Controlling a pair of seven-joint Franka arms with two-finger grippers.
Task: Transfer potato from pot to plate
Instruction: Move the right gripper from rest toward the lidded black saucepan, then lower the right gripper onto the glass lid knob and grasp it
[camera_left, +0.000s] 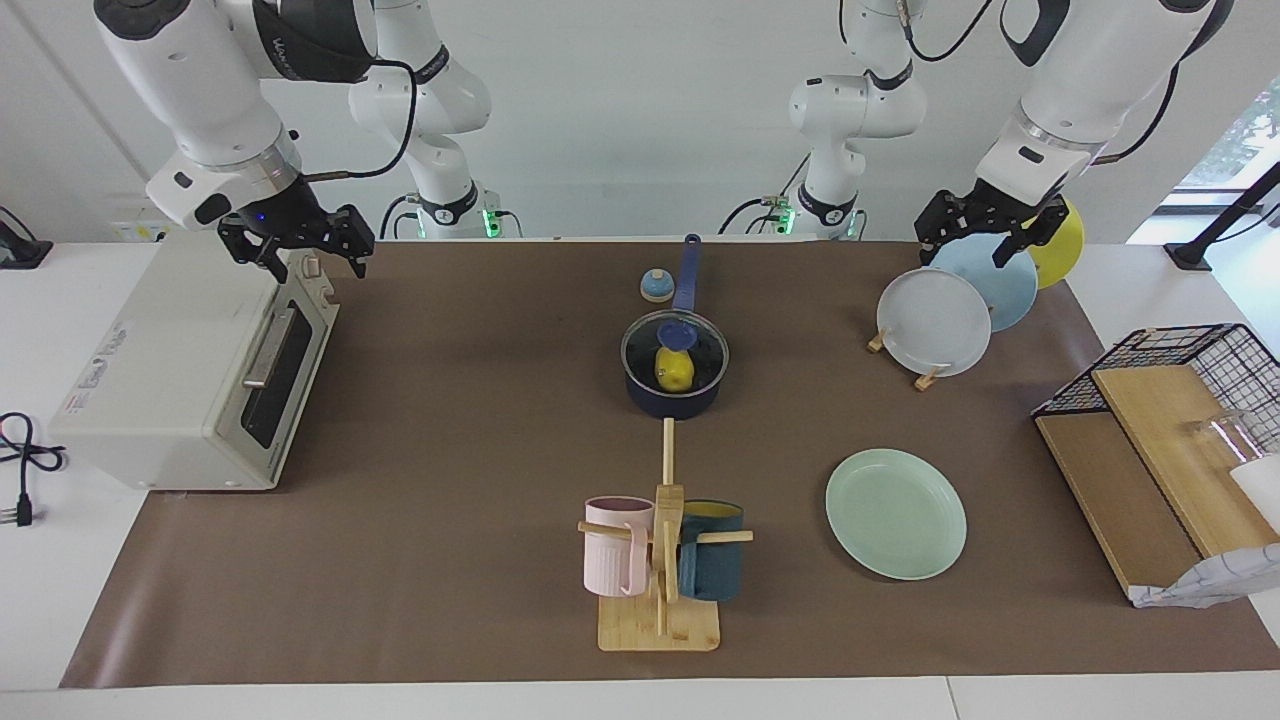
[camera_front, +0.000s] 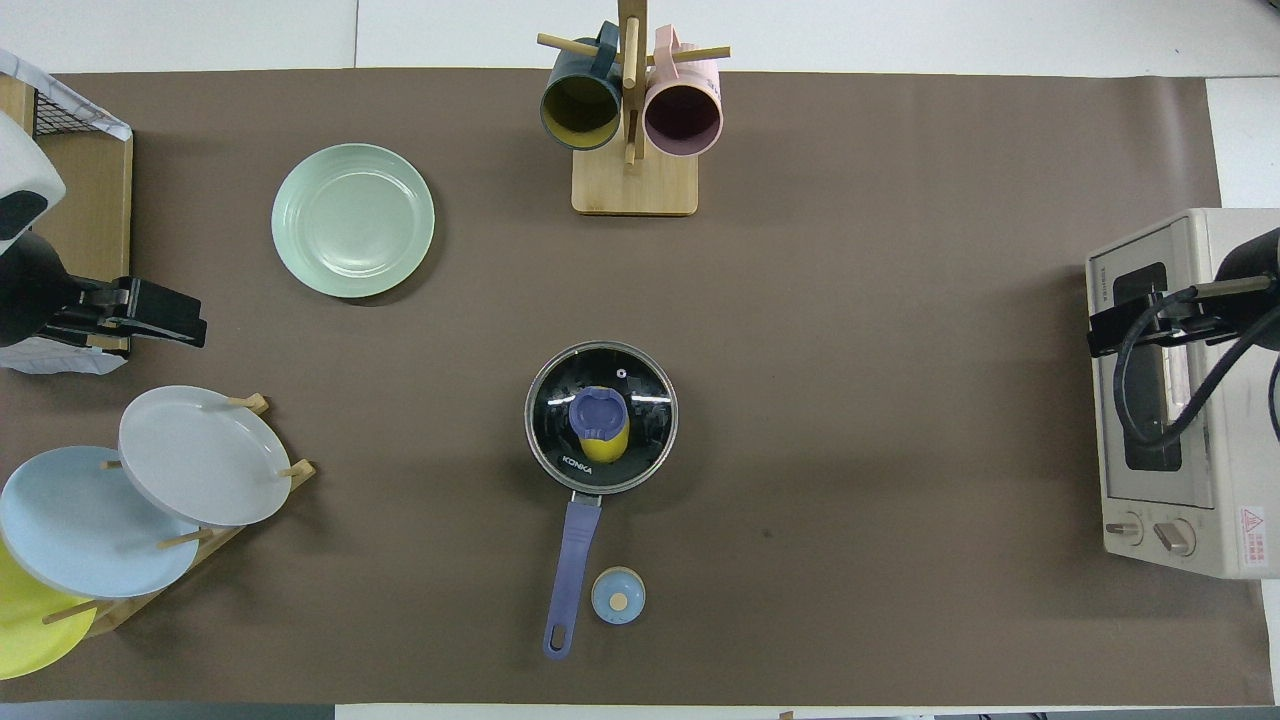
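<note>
Glass lid (camera_left: 676, 345) covers the pot (camera_left: 674, 385), the potato (camera_left: 674, 370) under it. My left gripper (camera_left: 985, 235), spread and empty over the plate rack (camera_left: 925, 378), hangs nearer the plate (camera_left: 896, 513) than my right gripper (camera_left: 297, 243), also spread, above the toaster oven (camera_left: 190, 390).

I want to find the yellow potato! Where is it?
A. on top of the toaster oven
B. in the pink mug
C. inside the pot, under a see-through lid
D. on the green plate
C: the potato sits inside the pot, showing through the glass lid on top.
</note>
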